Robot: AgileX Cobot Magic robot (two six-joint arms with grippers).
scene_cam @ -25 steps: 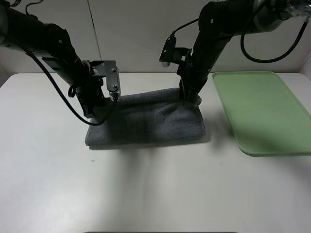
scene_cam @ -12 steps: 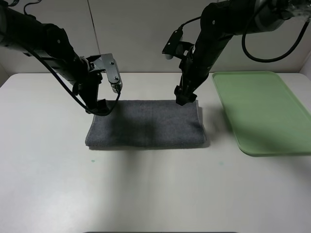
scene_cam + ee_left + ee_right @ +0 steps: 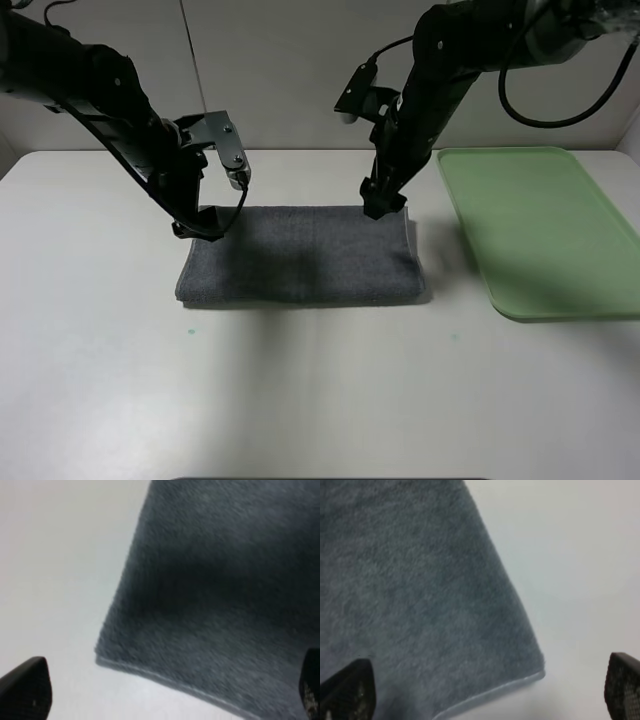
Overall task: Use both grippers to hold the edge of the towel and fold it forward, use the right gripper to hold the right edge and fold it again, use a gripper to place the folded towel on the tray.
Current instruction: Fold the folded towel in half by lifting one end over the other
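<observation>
Seemingly the towel (image 3: pixel 300 260) is folded once; left gripper (image 3: pixel 205 228) and right gripper (image 3: pixel 376 208) hover spread; next, the right edge needs pinching.

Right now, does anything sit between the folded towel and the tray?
Nothing visible does: only a strip of table separates the towel from the tray. The right gripper hangs open over the towel's far right corner.
</observation>
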